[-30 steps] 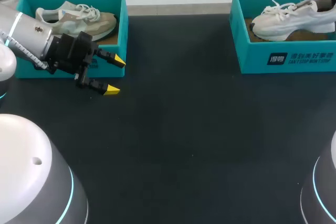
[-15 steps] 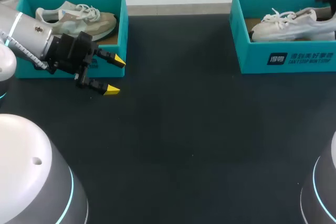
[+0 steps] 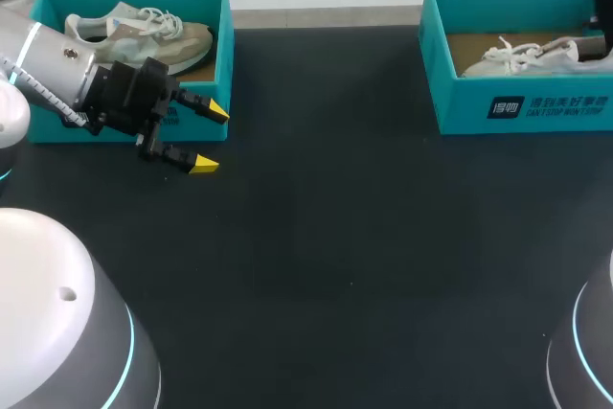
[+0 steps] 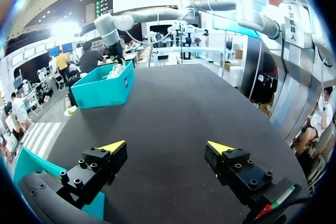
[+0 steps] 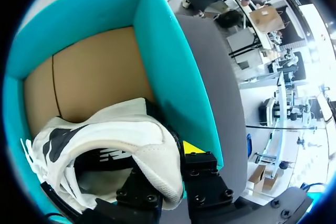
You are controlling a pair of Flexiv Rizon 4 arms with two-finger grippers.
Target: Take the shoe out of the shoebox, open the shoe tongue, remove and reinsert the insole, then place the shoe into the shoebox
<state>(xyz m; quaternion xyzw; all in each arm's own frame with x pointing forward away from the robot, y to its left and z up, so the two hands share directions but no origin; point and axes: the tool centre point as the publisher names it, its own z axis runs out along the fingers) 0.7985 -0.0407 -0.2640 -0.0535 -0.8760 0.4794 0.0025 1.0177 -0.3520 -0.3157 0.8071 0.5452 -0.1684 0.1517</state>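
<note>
A white shoe (image 3: 532,56) lies low inside the teal shoebox (image 3: 527,107) at the table's far right, its laces just above the front wall. In the right wrist view my right gripper (image 5: 168,161) is shut on the heel collar of the white shoe (image 5: 121,129). One yellow tip is outside it and the other finger is hidden inside, over the cardboard floor of the shoebox (image 5: 168,61). My left gripper (image 3: 211,138) hangs open and empty beside the left box. In the left wrist view the left gripper (image 4: 165,148) shows bare black table between its fingers.
A second teal box (image 3: 223,64) at the far left holds a beige and white shoe (image 3: 144,35). From the left wrist the right-hand shoebox (image 4: 102,85) appears far across the black table (image 3: 326,237).
The white shoe, held above the right box's rim a second ago, has come down into the box. My left arm has not moved.
</note>
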